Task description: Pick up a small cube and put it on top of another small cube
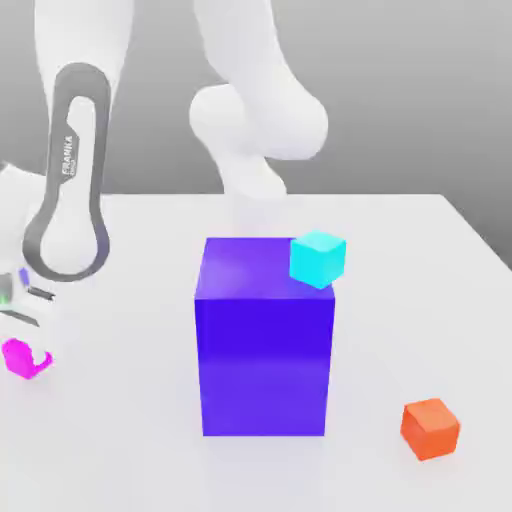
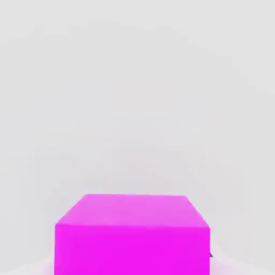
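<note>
The magenta cube (image 1: pixel 22 357) sits on the table (image 1: pixel 130 440) at the exterior view's far left, under the claw (image 1: pixel 25 330); I cannot tell its finger state. An off-centre grip could slip. Counted: 1 magenta, 1 cyan cube (image 1: pixel 318 259), 1 orange cube (image 1: pixel 431 428), 1 purple block (image 1: pixel 264 350)

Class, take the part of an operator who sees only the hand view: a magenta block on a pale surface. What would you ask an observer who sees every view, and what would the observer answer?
Operator: Are other blocks on the table?
Observer: Yes, a large blue block stands mid-table.
Operator: Any small cubes?
Observer: A cyan cube shows at the blue block's upper corner, toward the exterior view's right.
Operator: Any more?
Observer: An orange cube lies on the table, lower at the exterior view's right.
Operator: Where is my magenta block?
Observer: The magenta cube sits at the exterior view's left edge, beneath the arm.
</note>
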Controlling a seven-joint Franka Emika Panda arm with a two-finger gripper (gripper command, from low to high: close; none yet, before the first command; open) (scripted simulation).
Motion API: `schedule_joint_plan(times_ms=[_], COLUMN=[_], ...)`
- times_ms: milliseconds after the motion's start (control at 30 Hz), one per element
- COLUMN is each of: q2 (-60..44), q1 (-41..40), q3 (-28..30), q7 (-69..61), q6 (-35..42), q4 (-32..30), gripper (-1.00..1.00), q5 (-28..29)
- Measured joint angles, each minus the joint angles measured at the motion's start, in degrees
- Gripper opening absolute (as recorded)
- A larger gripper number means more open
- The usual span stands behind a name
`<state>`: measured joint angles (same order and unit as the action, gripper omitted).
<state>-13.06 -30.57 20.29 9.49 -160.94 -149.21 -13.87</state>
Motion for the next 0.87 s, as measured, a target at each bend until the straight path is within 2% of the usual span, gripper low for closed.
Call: schedule_joint_plan(times_ms=[100, 567, 667, 700, 867], q2=[0.5, -11.4, -16.5, -18.4, -18.4], q1=[2.1, 12.8, 12.7, 12.3, 12.3], q3=[0.9, -1.3, -2.8, -3.4, -3.4], q7=[5.4, 31.9, 32.4, 31.9, 31.9], q6=[4.0, 21.2, 18.6, 17.0, 17.0], q4=[3.4, 32.1, 34.4, 34.7, 34.7], gripper=[-1.00, -1.00, -1.00, 1.00, 1.00], q5=[2.2, 1.6, -0.5, -1.3, -1.3])
